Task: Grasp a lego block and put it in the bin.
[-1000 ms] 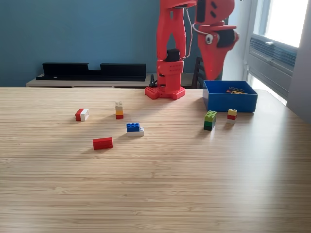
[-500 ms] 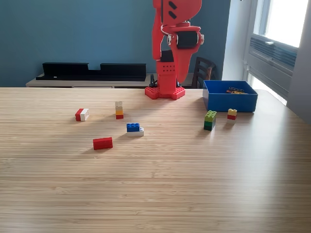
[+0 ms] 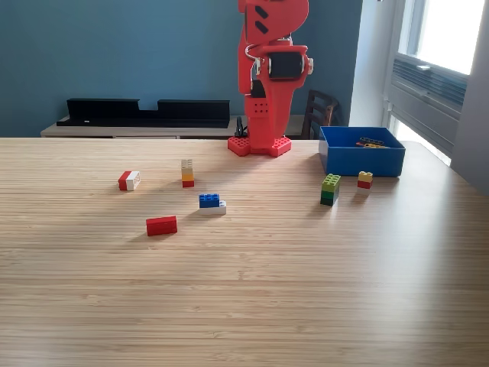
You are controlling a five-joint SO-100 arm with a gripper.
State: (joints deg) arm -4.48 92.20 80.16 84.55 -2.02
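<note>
The red arm (image 3: 269,76) is seen folded upright over its base at the table's (image 3: 244,306) far edge, nothing visibly held; the gripper's jaws cannot be made out from this angle. A few small blocks (image 3: 370,142) are already lying in the blue bin (image 3: 361,159) near the far right corner. Six more are left on the table: a green stack (image 3: 330,189) and a yellow-red block (image 3: 364,180) just before the bin, four others toward mid-table.
</note>
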